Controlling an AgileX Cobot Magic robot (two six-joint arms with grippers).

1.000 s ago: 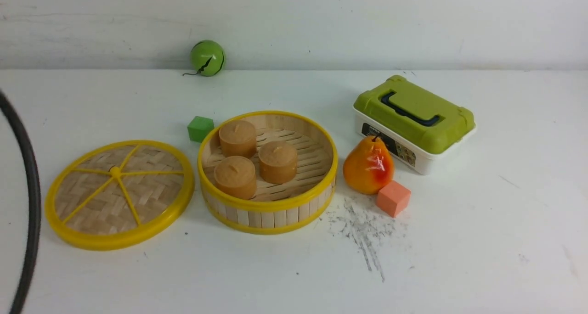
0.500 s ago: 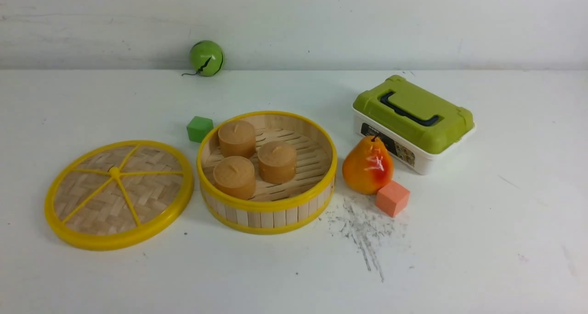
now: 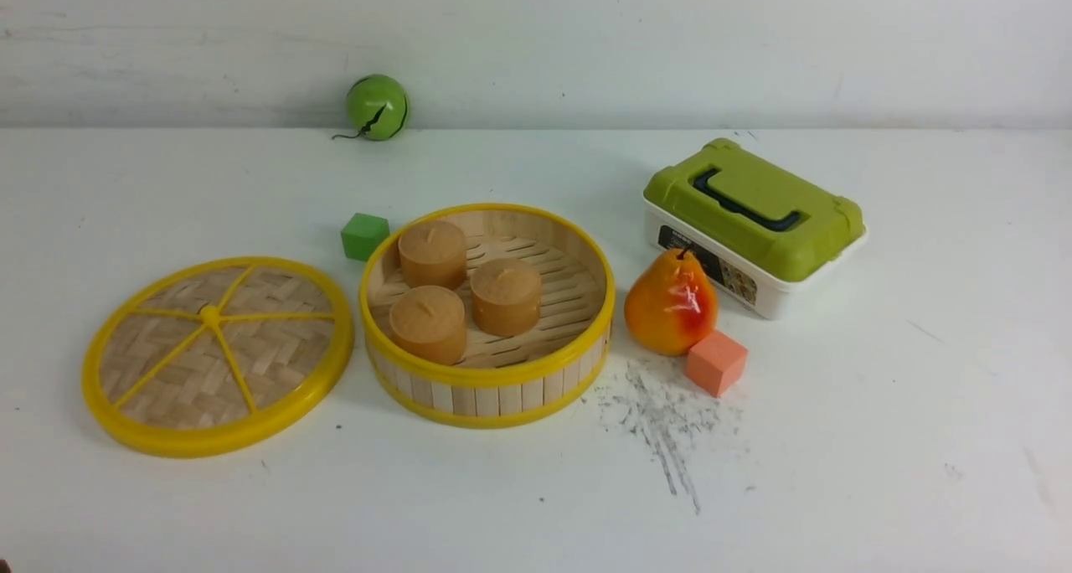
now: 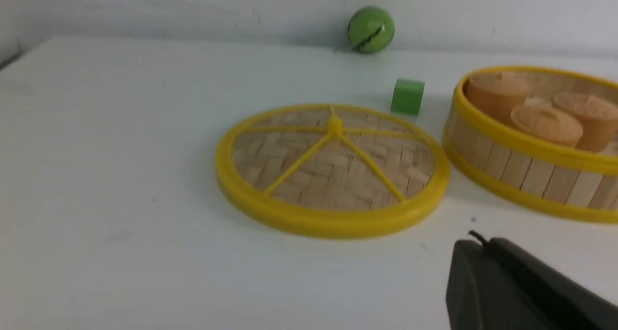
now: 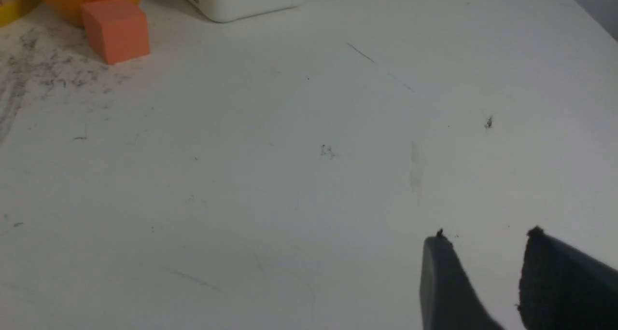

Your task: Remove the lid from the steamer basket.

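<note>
**A:** Where is the flat round woven-bamboo lid with the thick yellow rim (image 3: 216,357)?

**B:** It lies flat on the white table (image 3: 879,439), off the basket and just beside it on the robot's left.

**A:** And the round steamer basket with pale slat walls (image 3: 502,395)?

**B:** It is uncovered, with three tan cylinders (image 3: 505,295) standing on its slatted floor.

**A:** What is around it?

**B:** A small green cube (image 3: 365,235) sits just behind its left edge, and a green ball (image 3: 377,105) sits far back by the wall. To the right is an orange-yellow pear (image 3: 670,302) with a salmon cube (image 3: 716,362) just in front of it. Behind them is a white box with an olive-green lid (image 3: 754,221).

**A:** And the grippers?

**B:** The right gripper (image 5: 486,238) hangs over bare table, its two dark fingers (image 5: 442,277) parted and holding nothing. Of the left gripper (image 4: 487,272) both fingers show, near the lid's rim. The gripper is closed.
</note>
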